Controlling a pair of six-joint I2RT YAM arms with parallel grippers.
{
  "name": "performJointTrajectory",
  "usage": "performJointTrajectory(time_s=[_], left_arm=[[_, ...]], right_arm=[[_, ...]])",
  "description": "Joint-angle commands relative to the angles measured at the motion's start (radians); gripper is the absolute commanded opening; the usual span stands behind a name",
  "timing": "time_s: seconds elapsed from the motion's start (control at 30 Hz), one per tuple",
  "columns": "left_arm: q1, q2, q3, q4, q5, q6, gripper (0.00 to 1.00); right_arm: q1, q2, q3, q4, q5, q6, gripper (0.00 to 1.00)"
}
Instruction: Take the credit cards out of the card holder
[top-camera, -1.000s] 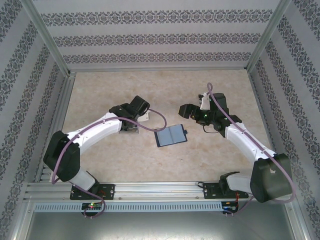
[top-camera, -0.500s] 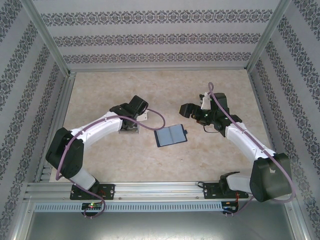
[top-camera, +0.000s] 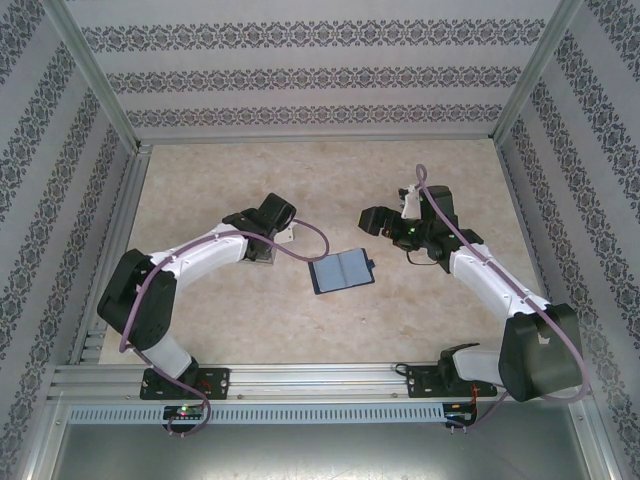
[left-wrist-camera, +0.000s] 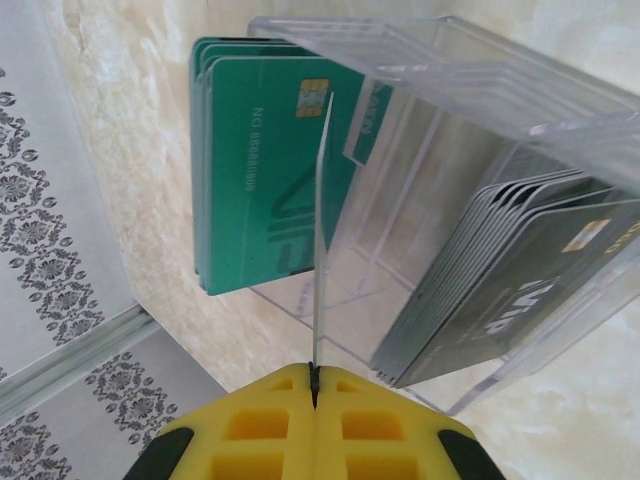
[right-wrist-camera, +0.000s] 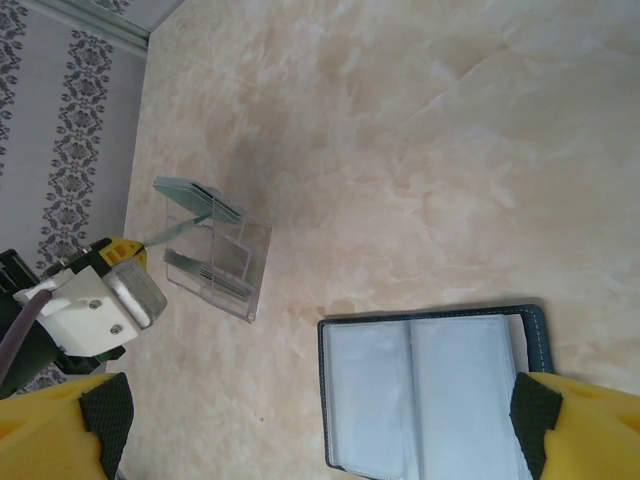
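The card holder (top-camera: 342, 270) lies open and flat in the middle of the table, dark navy with grey-blue pockets (right-wrist-camera: 430, 385) that look flat. My left gripper (left-wrist-camera: 316, 378) is shut on a thin credit card (left-wrist-camera: 322, 230), seen edge-on and reaching into the clear plastic box (left-wrist-camera: 450, 90). A stack of teal-green credit cards (left-wrist-camera: 250, 170) stands in the box's back slot. My left gripper (top-camera: 264, 246) is over that box. My right gripper (right-wrist-camera: 320, 425) hovers open high above the table, behind and to the right of the card holder, holding nothing.
Dark grey cards (left-wrist-camera: 520, 290) fill the front slot of the clear box (top-camera: 260, 256), which stands left of the wallet. The aluminium frame rail (top-camera: 110, 240) borders the table on the left. Bare marble-patterned table (right-wrist-camera: 420, 130) lies beyond the wallet.
The left arm's elbow has shifted slightly rightward and its gripper has come down over the clear box. The card holder and the right arm have not moved.
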Motion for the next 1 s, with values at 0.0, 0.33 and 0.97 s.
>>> performJointTrajectory(time_s=[0.0, 0.33, 0.97], left_arm=[[0.014, 0.018, 0.044, -0.006, 0.002, -0.004, 0.0], [0.007, -0.013, 0.082, -0.077, 0.006, -0.01, 0.0], [0.025, 0.062, 0.042, 0.05, -0.032, 0.039, 0.0]], right_arm=[[-0.01, 0.008, -0.004, 0.017, -0.012, 0.007, 0.98], [-0.015, 0.03, 0.0, 0.028, -0.02, 0.016, 0.98], [-0.016, 0.046, 0.002, 0.031, -0.031, 0.018, 0.98]])
